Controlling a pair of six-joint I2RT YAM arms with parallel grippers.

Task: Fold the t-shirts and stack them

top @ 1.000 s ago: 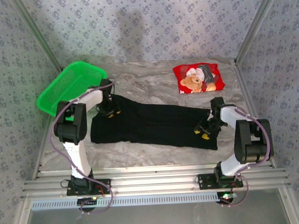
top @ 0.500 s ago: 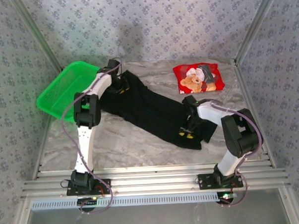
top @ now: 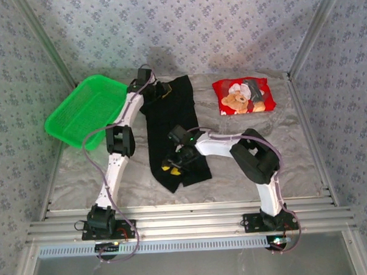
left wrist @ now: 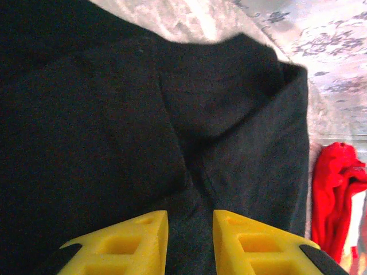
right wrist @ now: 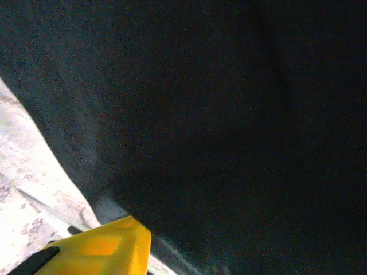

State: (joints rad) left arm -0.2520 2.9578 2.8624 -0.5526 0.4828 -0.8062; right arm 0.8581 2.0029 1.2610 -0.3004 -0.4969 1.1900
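Marble-patterned desk carries the red teddy-bear t-shirt folded at far right while the black t-shirt lies mid-desk as a long strip, far end under the left end effector, right end effector at the near end, grip unclear; folding, stacking remain.

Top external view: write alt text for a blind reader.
A long black cloth t-shirt lies on a marbled table, left gripper at its far end, right gripper at its near end. Folded red teddy-print t-shirt far right; green plastic mesh basket far left.
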